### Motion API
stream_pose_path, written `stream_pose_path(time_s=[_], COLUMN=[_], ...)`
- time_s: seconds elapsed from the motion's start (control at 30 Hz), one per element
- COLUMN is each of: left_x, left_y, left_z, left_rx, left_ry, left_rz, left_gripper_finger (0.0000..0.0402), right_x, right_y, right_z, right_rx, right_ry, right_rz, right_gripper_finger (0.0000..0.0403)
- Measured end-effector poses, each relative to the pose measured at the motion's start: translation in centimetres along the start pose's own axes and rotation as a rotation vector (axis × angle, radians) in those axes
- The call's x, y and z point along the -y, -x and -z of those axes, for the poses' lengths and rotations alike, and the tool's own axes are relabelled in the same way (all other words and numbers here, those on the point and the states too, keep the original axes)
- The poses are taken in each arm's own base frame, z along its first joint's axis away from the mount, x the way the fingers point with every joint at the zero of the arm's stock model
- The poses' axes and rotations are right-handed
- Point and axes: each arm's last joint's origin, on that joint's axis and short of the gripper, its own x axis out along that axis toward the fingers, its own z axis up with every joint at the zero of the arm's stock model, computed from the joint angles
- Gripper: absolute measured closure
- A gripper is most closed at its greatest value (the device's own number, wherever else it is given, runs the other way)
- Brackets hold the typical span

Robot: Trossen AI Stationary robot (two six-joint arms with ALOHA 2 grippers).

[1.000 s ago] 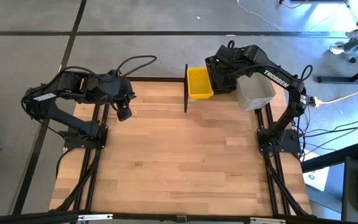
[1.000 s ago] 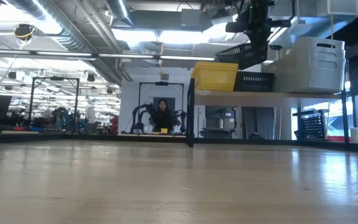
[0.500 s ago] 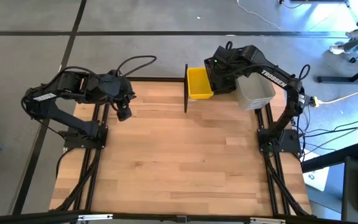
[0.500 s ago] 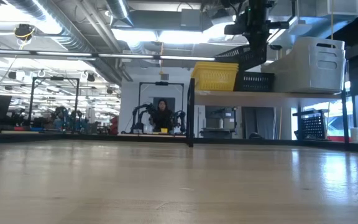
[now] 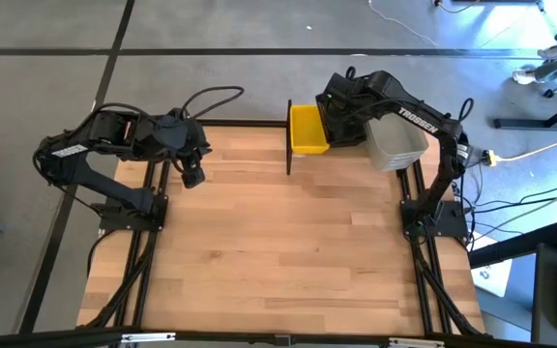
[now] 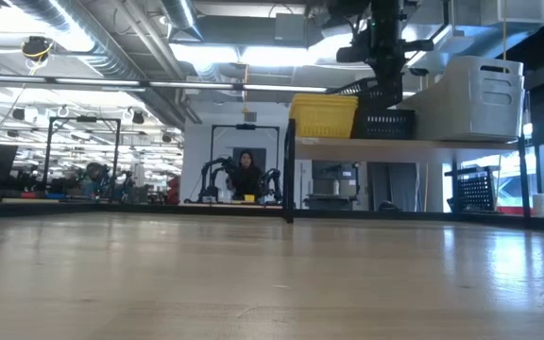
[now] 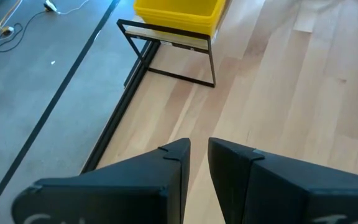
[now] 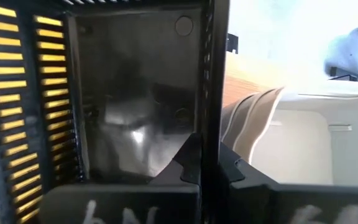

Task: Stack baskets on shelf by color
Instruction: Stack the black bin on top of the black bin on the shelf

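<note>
Nearest the viewer, the wooden tabletop lies bare across its near and middle stretch. Farther back on the left, the left gripper hangs over the table's far-left part, well apart from the shelf; in its own wrist view its two dark fingers stand a narrow gap apart with nothing between them. At the far edge, right of centre, stands the shelf, a light wood plank on thin black posts, one post showing at its left end. On the shelf's left end sits the yellow basket stack, seen in the low view as a yellow block resting on the plank. On the right end sit the translucent whitish-grey baskets, nested into one pile. Between those two piles the right gripper reaches in from above, its fingers pinched tight on the side wall of a black slatted basket; the wrist view shows the wall clamped between the pads, yellow showing through the slats on one side and the whitish bins on the other. In the low view that black basket is still held above the black one on the plank, just beside the yellow stack. Beyond the table, a person sits in the room behind.
</note>
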Motion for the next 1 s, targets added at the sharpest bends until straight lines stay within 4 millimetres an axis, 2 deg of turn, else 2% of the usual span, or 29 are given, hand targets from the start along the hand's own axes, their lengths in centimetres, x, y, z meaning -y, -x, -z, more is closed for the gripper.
stream_pose_path(time_s=[0.3, 0.67, 1.0], left_x=[0.00, 0.00, 0.00], left_y=[0.00, 0.00, 0.00], left_z=[0.00, 0.00, 0.00], left_rx=[0.000, 0.000, 0.000], left_ry=[0.000, 0.000, 0.000], left_rz=[0.000, 0.000, 0.000], left_gripper_finger=[0.0353, 0.0353, 0.0353], right_x=[-0.08, -0.11, -0.14], right_y=[-0.01, 0.15, 0.24], right_z=[0.10, 0.03, 0.13], right_rx=[-0.032, -0.037, -0.069], right_ry=[-0.013, -0.034, -0.035], right_rz=[-0.030, -0.049, -0.078], right_gripper_finger=[0.0386, 0.0327, 0.0329])
